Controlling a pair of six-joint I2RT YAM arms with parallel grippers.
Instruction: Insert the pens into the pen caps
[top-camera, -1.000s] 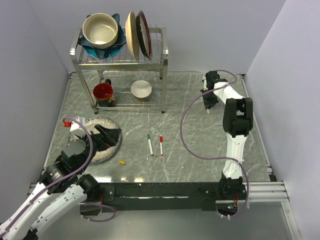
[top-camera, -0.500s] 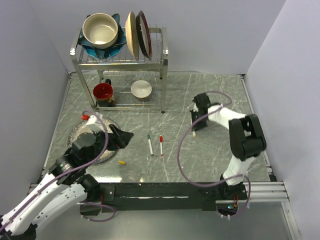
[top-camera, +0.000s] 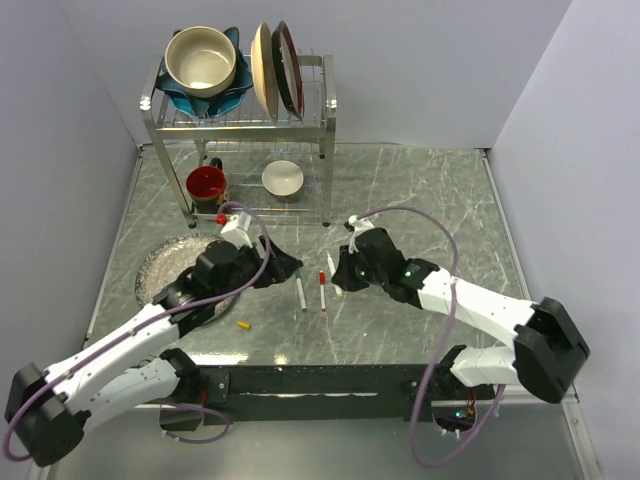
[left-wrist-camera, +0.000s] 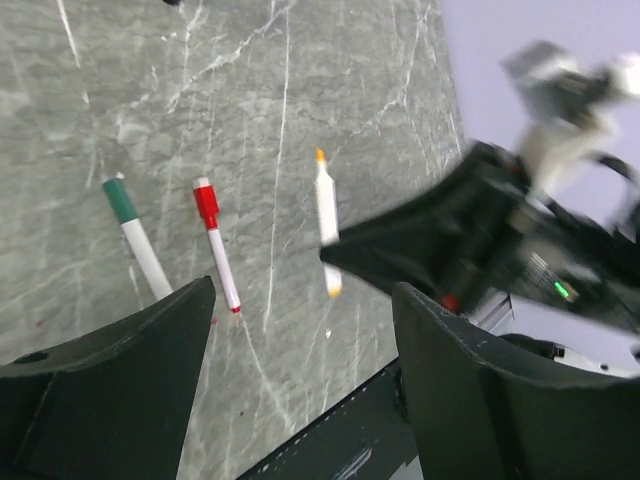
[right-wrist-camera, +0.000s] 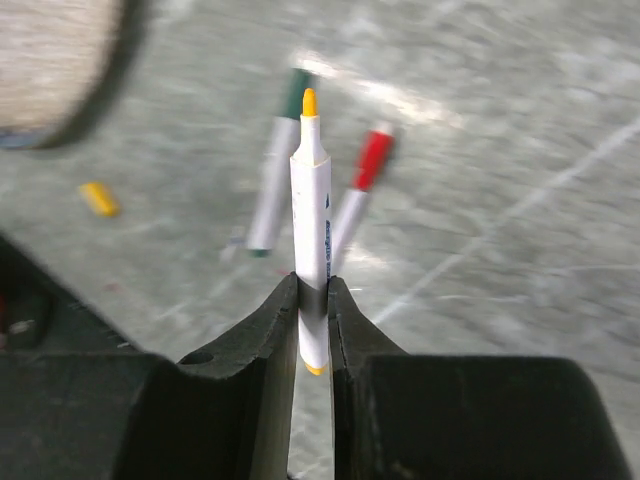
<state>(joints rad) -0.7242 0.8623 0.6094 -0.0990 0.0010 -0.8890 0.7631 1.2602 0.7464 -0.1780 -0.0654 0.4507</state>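
My right gripper (top-camera: 338, 272) is shut on a white pen (top-camera: 331, 271) with a bare yellow-orange tip and holds it well above the table. It shows in the right wrist view (right-wrist-camera: 311, 225) clamped between the fingers (right-wrist-camera: 262, 340), and in the left wrist view (left-wrist-camera: 326, 215). A green-capped pen (top-camera: 301, 290) and a red-capped pen (top-camera: 322, 291) lie side by side just left of it. They also show in the left wrist view (left-wrist-camera: 135, 235) (left-wrist-camera: 217, 246). A loose yellow-orange cap (top-camera: 242, 324) (right-wrist-camera: 98, 198) lies on the table nearer the front. My left gripper (top-camera: 288, 270) is open and empty, left of the pens.
A silver dish (top-camera: 160, 268) sits at the left under my left arm. A metal dish rack (top-camera: 240, 125) stands at the back with bowls and plates, a red mug (top-camera: 207, 186) and a small bowl (top-camera: 282, 178). The black front rail (top-camera: 320, 382) runs along the near edge.
My right arm swung from the back right to the middle, carrying the yellow-tipped pen next to the two lying pens. My left gripper moved right from the silver dish towards the pens.
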